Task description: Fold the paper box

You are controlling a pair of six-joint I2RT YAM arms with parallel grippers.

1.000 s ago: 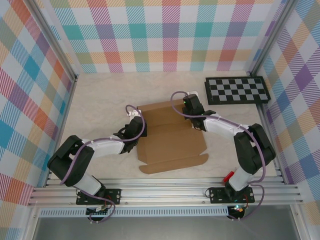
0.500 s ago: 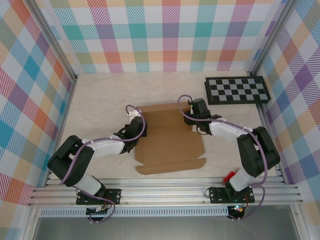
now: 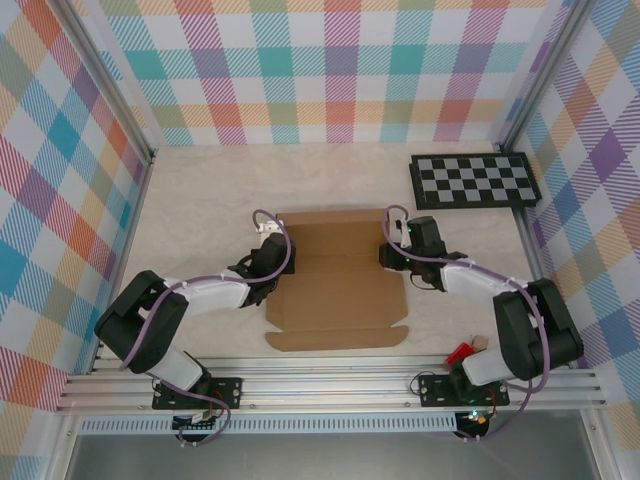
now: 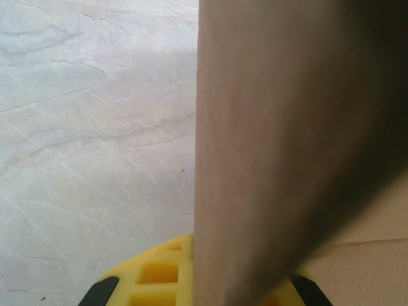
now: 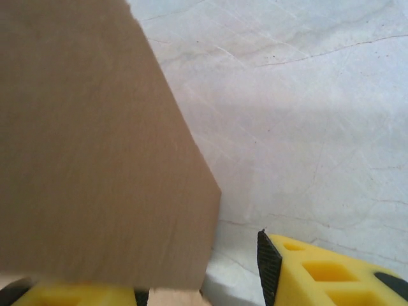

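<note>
The plain brown die-cut cardboard paper box (image 3: 335, 285) is seen from above lying opened out in the middle of the white marbled tabletop (image 3: 200, 200), with its long flap turned toward the arm bases. It is flanked by both arms. The left gripper (image 3: 268, 262) is set against its left edge, and the right gripper (image 3: 392, 255) is set against its right edge, almost directly opposite. The box is held by the left gripper only.

In the left wrist view, a sheet of the cardboard (image 4: 287, 127) is seen close to the lens, covering the right side of the picture and the middle of the yellow fingers (image 4: 153, 277). The left gripper is clamped on the cardboard.

In the right wrist view, a cardboard flap (image 5: 83, 159) is seen on the left, above one yellow finger. The other finger (image 5: 319, 274) is seen well apart from it on the right, with bare table between. The right gripper is therefore spread, with nothing clamped.

A black-and-white checkerboard panel (image 3: 475, 180) lies at the far right of the table, apart from the box.
</note>
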